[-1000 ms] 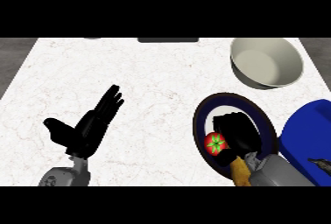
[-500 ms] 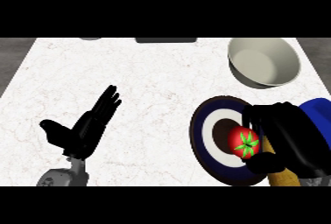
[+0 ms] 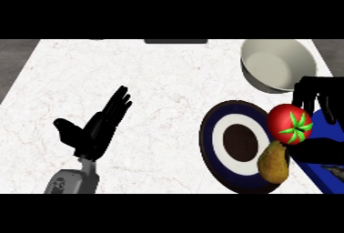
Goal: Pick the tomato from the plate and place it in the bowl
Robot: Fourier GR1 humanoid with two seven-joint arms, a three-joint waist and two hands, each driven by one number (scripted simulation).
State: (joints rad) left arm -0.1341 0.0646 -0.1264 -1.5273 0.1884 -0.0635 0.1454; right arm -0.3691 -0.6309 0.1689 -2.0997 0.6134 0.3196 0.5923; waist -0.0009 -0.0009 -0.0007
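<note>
Red round tomato (image 3: 290, 123) hides only the fingertips of the black right hand (image 3: 324, 99); curled fingers (image 3: 304, 92) clasp it over the blue-and-white round plate (image 3: 214, 136); black left hand (image 3: 92, 131) rests spread.

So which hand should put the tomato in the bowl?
The right hand: it holds the tomato, close to the bowl. The left hand rests open, far off at the counter's left side.

left hand (image 3: 94, 129): open, fingers straight, upright | right hand (image 3: 321, 96): fingers curled, gripping, right edge
</note>
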